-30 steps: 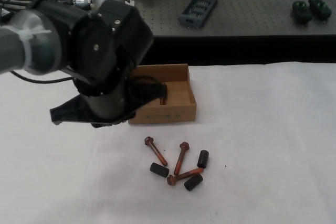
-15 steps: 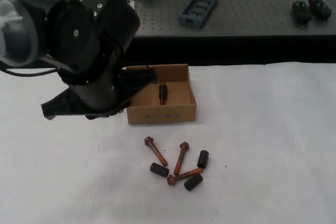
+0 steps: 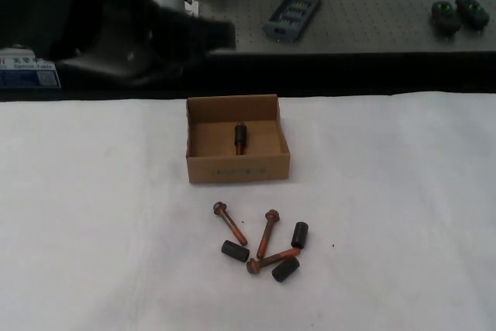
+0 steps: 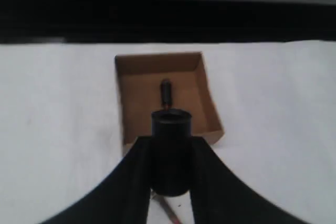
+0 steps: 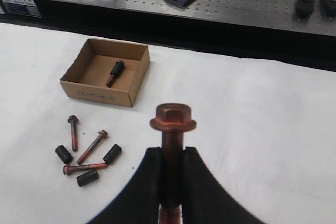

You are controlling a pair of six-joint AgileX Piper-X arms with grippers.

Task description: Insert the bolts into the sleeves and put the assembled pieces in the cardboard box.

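While your left claw (image 4: 171, 142) pinched a black sleeve (image 4: 171, 156) upright by its lower body, open mouth up, and your right claw (image 5: 172, 153) clamped a coppery bolt (image 5: 172, 121) by the shank with its flanged hexagonal head standing proud of the fingers, both parts looked small, rigid and light, so slip rather than weight was the likelier trouble. The sleeve was a smooth, matte, dark cylinder, probably apt to twist between the pads, and the low hold left its bore free. The bolt's shank seemed threaded lower down, which should give some bite. One assembled piece (image 3: 240, 138) lay in the cardboard box (image 3: 237, 170), a thin-walled brown open tray, while three loose bolts (image 3: 231, 224) and three loose sleeves (image 3: 235, 251) lay bunched on the white-covered table (image 3: 403, 215), near the box's front wall.
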